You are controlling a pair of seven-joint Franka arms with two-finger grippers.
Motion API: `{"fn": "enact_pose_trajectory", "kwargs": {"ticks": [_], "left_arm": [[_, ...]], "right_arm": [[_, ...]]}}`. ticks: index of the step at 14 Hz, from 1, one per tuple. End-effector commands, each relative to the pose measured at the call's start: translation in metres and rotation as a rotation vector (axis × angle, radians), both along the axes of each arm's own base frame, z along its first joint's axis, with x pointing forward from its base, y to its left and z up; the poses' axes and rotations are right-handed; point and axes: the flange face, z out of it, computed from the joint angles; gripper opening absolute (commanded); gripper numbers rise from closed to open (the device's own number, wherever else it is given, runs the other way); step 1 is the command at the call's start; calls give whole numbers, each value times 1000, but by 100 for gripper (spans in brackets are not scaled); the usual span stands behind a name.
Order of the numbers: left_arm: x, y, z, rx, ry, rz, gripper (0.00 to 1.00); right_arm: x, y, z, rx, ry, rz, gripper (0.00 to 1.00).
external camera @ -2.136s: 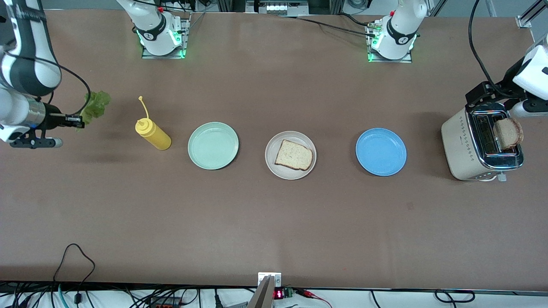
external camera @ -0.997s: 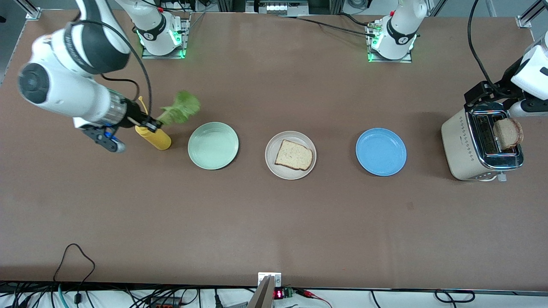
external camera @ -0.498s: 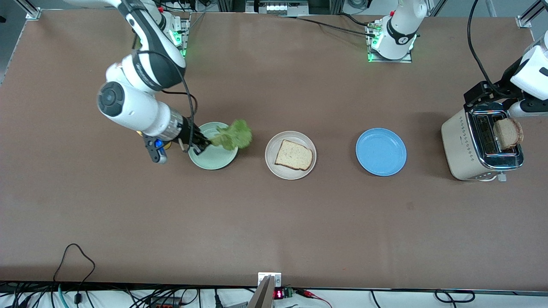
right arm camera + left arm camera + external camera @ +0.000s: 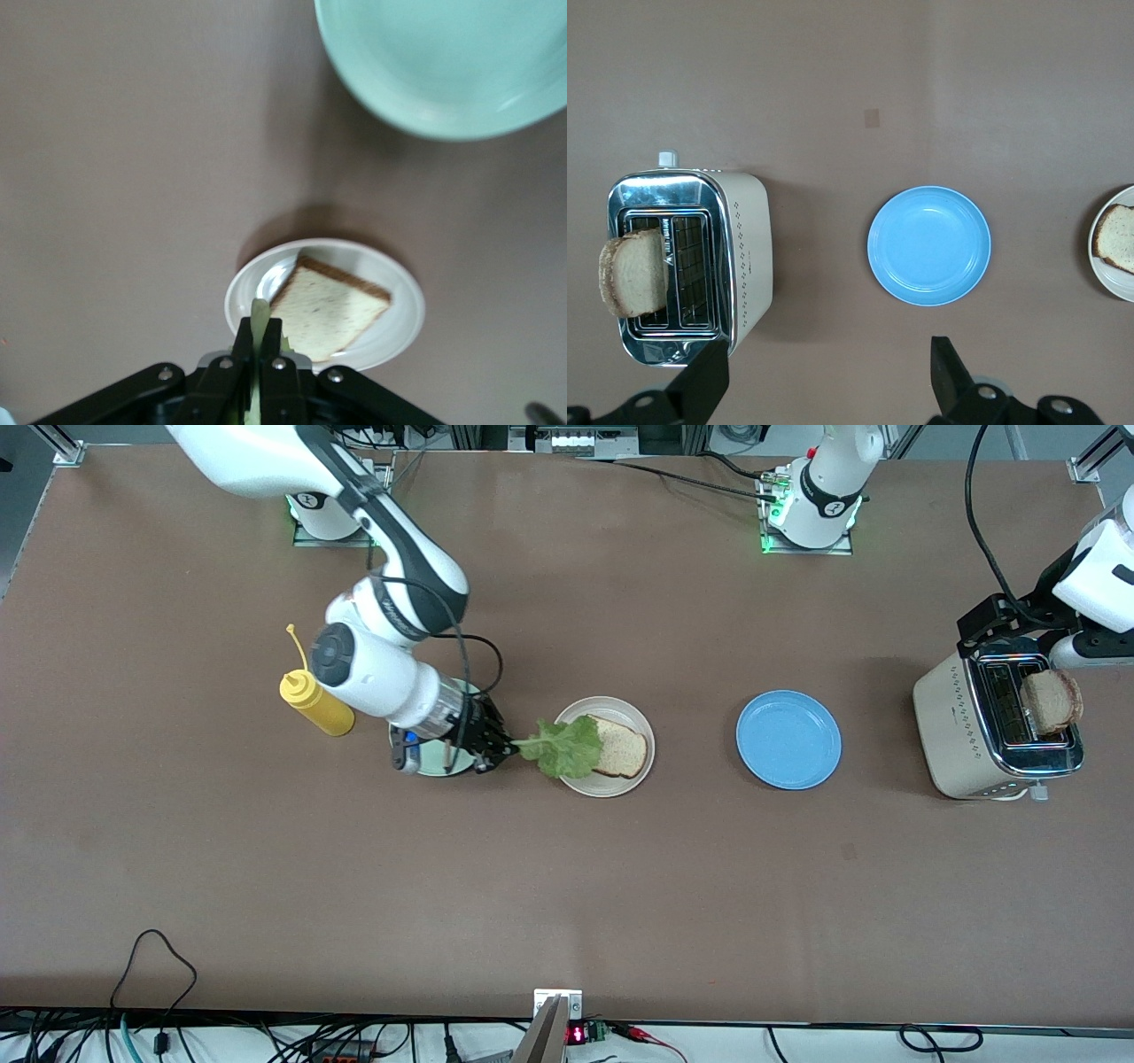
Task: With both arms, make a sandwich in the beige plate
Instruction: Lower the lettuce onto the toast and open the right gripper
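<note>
right gripper (image 4: 498,746) clamping lettuce (image 4: 562,747) over beige plate (image 4: 640,770) edge, 1 bread slice (image 4: 622,751) on it, left gripper (image 4: 1019,615) over toaster (image 4: 961,722)

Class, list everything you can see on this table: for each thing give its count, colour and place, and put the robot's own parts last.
Bread slice: one, light brown, on the beige plate.
Beige plate: one, mid-table.
Lettuce leaf: one, green, in the right gripper, over the beige plate's edge.
Mint-green plate: one, beside the beige plate, toward the right arm's end.
Blue plate: one, toward the left arm's end.
Mustard bottle: one, yellow, beside the mint-green plate.
Toaster: one, cream, left arm's end.
Toast: one, brown, in the toaster.
Right gripper: black, shut on the lettuce leaf.
Left gripper: black, open, waiting above the toaster.
</note>
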Motion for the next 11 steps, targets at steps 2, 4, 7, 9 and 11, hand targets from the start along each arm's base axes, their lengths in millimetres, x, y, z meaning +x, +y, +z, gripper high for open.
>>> {"fn": "enact_pose_trajectory", "kwargs": {"ticks": [2,4,7,9,11], "left_arm": [[1,1,-1,-15,-4,-1,100],[2,2,-2,-14,-4,-1,100],[2,2,-2,-14,-4,-1,100],[2,2,-2,-14,-4,1,100],[3,3,-3,-15,-3,1,100]], "right_arm": [[11,33,-26,26,-22,-86,0],[3,46,-43,30,-21,-82,0],[-13,68,-70,35,-17,-95,1],[-19,75,-76,35,-13,-86,1],[-20,76,-74,43,-6,-96,1]]}}
